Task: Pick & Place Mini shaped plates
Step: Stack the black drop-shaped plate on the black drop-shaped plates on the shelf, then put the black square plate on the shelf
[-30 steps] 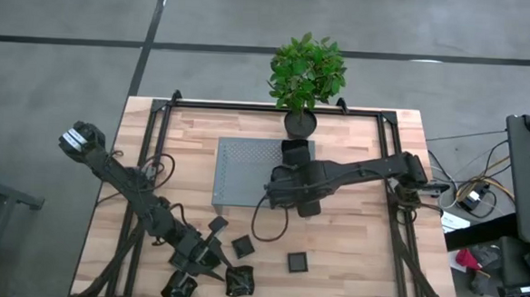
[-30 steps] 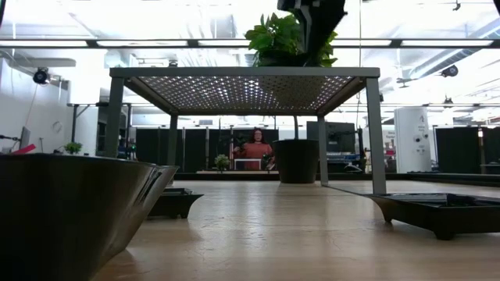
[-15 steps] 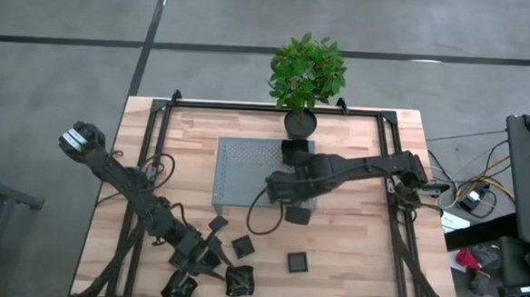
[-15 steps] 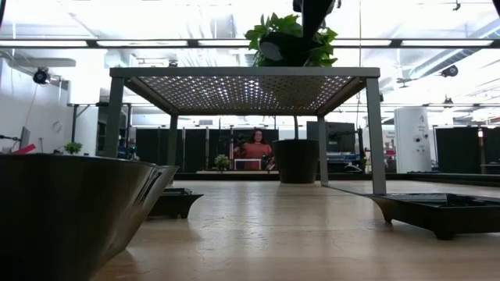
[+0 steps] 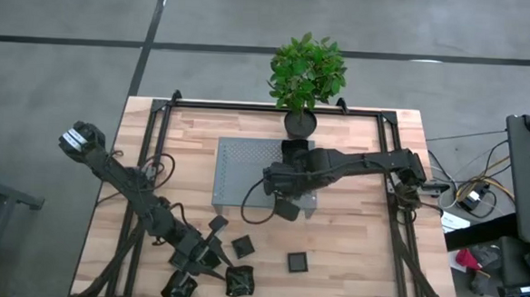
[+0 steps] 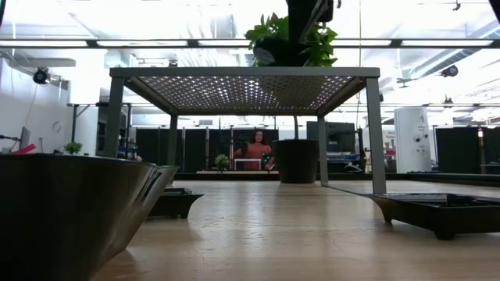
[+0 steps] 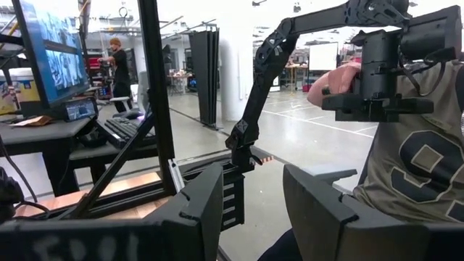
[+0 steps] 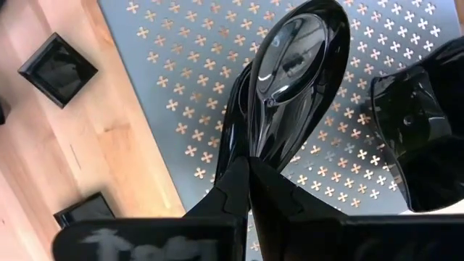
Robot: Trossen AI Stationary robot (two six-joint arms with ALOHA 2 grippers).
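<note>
My right gripper (image 5: 275,179) hangs over the grey perforated platform (image 5: 237,170), shut on a glossy black teardrop plate (image 8: 290,65). In the low view that plate (image 6: 279,51) shows above the platform top (image 6: 242,74). Another rounded plate (image 8: 428,145) rests on the platform. Several small black plates lie flat on the wood near the front: (image 5: 217,226), (image 5: 243,246), (image 5: 296,262), (image 5: 240,280). My left gripper (image 7: 254,210) stands open among them at the front left, pointing about level, with nothing between its fingers. My right gripper pinches the teardrop plate's narrow end (image 8: 250,148) between its two fingers. The fingers come steeply from above and lie along the plate's length. The plate reaches out below the fingertips, broad end away from them, lifted clear of the platform.
A potted plant (image 5: 300,123) stands at the platform's far edge. Black rails (image 5: 155,161) run along the table's sides. A large dish (image 6: 70,211) fills the low view's left foreground. A person in a numbered shirt (image 7: 413,167) stands beside the table.
My right gripper has rolled about the line it points along and drifted a little toward the table's left over the platform, staying shut. The teardrop plate has turned about with it and stays clear of the platform.
</note>
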